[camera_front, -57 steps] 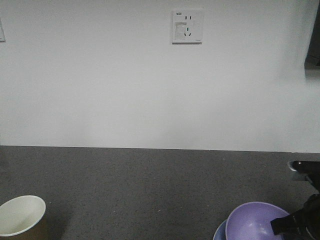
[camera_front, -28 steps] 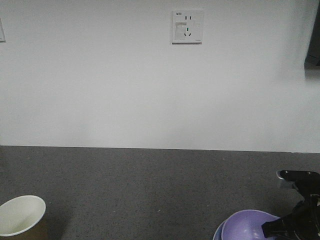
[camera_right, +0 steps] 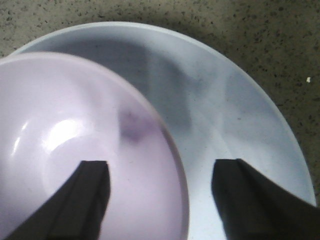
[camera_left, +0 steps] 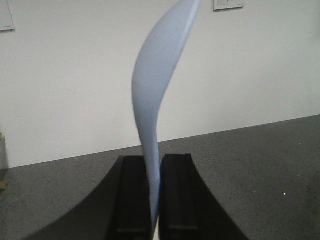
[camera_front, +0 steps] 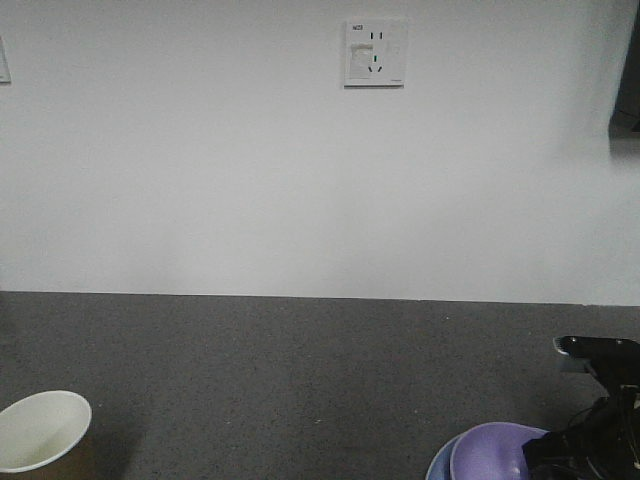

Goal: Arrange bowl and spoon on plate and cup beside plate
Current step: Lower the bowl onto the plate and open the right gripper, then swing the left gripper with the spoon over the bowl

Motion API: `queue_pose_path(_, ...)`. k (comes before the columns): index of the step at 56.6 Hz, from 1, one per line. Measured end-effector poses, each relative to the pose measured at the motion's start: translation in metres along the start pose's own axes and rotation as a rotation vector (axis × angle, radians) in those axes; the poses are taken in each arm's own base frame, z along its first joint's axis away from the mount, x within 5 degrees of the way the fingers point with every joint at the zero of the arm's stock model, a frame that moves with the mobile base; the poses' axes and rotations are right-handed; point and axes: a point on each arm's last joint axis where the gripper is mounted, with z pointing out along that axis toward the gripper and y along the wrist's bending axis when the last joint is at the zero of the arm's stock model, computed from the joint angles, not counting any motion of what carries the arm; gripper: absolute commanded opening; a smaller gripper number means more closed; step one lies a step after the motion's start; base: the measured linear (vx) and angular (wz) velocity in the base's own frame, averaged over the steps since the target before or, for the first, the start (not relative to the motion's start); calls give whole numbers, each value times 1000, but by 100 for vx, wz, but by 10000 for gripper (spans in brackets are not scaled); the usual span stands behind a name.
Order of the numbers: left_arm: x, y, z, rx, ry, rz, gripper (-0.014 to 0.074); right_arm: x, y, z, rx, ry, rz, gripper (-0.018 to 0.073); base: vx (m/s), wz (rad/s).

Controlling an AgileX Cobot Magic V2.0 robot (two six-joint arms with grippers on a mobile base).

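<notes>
Left gripper (camera_left: 154, 162): we see it clamped on the upright spoon (camera_left: 159, 75).
Right gripper (camera_right: 162, 180): spread astride the bowl (camera_right: 65, 145) rim, over the plate (camera_right: 230, 100).

Plain indoor room: white wall (camera_front: 200, 180), wall socket (camera_front: 375, 52), speckled grey surface (camera_front: 300, 380).

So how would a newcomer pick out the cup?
Look along the grey tabletop under the white wall to the front view's lower left corner. There the cup stands alone: brown paper, cream inside, unlike the purple bowl and blue plate at lower right.
</notes>
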Motion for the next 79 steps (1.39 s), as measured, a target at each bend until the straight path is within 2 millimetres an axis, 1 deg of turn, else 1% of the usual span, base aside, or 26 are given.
queue_pose_path(4,0,0,0,0,1,0,3,0,0,-2,6,-4,-7,572,0,0)
queue_pose_path(10,0,0,0,1,2,0,3,-2,1,-12,16,-34,-23,571,0,0)
queue_pose_path(15,1,0,0,3,8,0,3,-5,3,-28,19,-79,-34,571,0,0)
queue_pose_path(21,1,-1,0,6,15,0,3,-6,7,-53,25,-153,-51,543,0,0)
queue_pose_path(24,1,-1,0,6,15,0,3,-4,9,-67,32,-193,-62,504,0,0)
queue_pose_path(27,1,-1,0,6,16,0,3,-2,11,-80,41,-232,-73,433,0,0)
queue_pose_path(28,1,-1,0,6,16,0,3,-1,11,-84,44,-244,-75,421,0,0)
queue_pose_path(36,2,-1,0,7,18,0,3,14,15,-121,80,-338,-96,123,0,0)
queue_pose_path(39,2,-1,0,11,22,-4,3,21,17,-134,86,-369,-101,-19,0,0)
queue_pose_path(45,3,-3,0,29,34,-29,3,36,21,-159,92,-451,-109,-14,0,0)
queue_pose_path(48,4,-4,0,42,44,-45,3,47,24,-173,96,-505,-114,-13,0,0)
queue_pose_path(50,4,-4,1,50,54,-55,3,55,25,-179,98,-534,-117,-13,0,0)
queue_pose_path(54,4,-6,4,72,101,-63,3,69,27,-185,100,-574,-120,-12,0,0)
queue_pose_path(60,-6,-7,18,121,190,-65,3,88,27,-184,103,-610,-122,-12,0,0)
queue_pose_path(65,-16,-10,34,176,279,-70,3,102,26,-176,103,-604,-120,-12,0,0)
queue_pose_path(72,-29,-16,72,287,430,-83,3,114,25,-168,104,-598,-118,-12,0,0)
queue_pose_path(79,-34,-28,118,442,546,-110,3,118,24,-165,104,-601,-117,-12,0,0)
